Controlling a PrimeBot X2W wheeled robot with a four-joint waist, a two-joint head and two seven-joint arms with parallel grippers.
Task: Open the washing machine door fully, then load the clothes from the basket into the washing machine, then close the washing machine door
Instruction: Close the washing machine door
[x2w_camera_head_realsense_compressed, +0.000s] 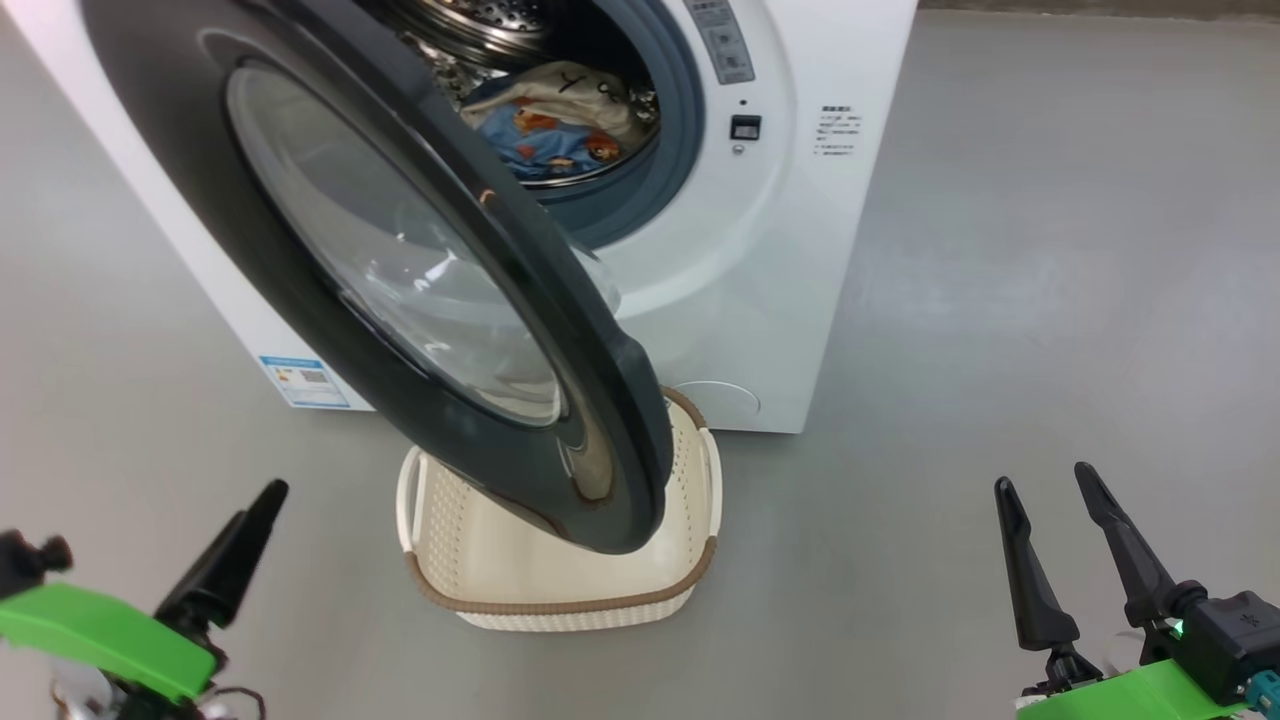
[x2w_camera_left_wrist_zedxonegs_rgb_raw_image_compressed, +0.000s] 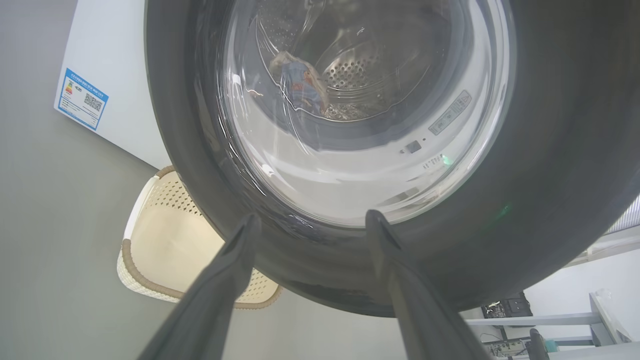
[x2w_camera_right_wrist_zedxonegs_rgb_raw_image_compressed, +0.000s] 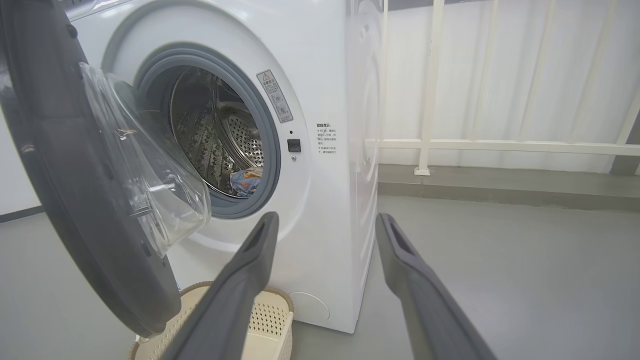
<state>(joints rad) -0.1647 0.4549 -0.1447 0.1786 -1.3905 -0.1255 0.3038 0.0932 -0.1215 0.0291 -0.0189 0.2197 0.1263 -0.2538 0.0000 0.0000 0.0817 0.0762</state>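
Washing machine door (x2w_camera_head_realsense_compressed: 420, 300) hangs part open over the empty basket (x2w_camera_head_realsense_compressed: 560, 590) on the floor in front of the washing machine (x2w_camera_head_realsense_compressed: 790, 260). Clothes (x2w_camera_head_realsense_compressed: 555, 125) lie in the drum. Left gripper (x2w_camera_left_wrist_zedxonegs_rgb_raw_image_compressed: 312, 217) has fingers spread wide, empty, near the door rim. Right gripper (x2w_camera_head_realsense_compressed: 1044, 478) is spread wide, empty, near right.

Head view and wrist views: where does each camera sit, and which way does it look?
Head view: on the head, looking forward and down at the washing machine door and the basket beneath; left gripper lower left, right gripper lower right.
Left wrist view: on the left wrist, facing the door's glass close up; own two fingers below.
Right wrist view: on the right wrist, facing the washing machine's drum opening; own fingers below.
All share the door, basket and clothes.
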